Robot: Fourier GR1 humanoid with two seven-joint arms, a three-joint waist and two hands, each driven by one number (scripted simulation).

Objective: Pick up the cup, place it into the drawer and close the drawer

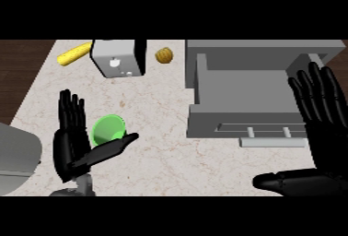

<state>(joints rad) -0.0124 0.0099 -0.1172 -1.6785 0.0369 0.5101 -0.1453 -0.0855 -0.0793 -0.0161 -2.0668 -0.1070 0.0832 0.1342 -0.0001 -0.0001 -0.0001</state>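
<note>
Fingers (71, 110) on our left hand (71, 146) stand straight, pointing far, w/ the thumb (112, 148) stretched out to the right; nothing is gripped. The cup (108, 130) is green, standing upright on the counter (156, 115), mouth up, just right of those fingers and just above the thumb, in the crook between them. Whether the thumb touches the cup's rim we can't tell.

Our right hand (319, 120) is at the right edge, also straight-fingered and spread wide, holding nothing, thumb (292, 180) reaching left along the near edge. It overlaps the right side of the drawer (245, 87).

Drawer is grey, pulled open, its inside bare grey, sitting at the counter's right half. A pale handle bar (272, 142) runs along its near front, w/ two short posts joining it to the drawer face.

Far left: a yellow corn cob (73, 54) lying at an angle. Beside it, to the right, a grey and black toaster-like box (119, 57). Right of that, a small brown nut-like item (164, 55), near the drawer's far-left corner. A grey rounded shape (15, 154) shows at the near-left edge; we can't tell what it is.
</note>
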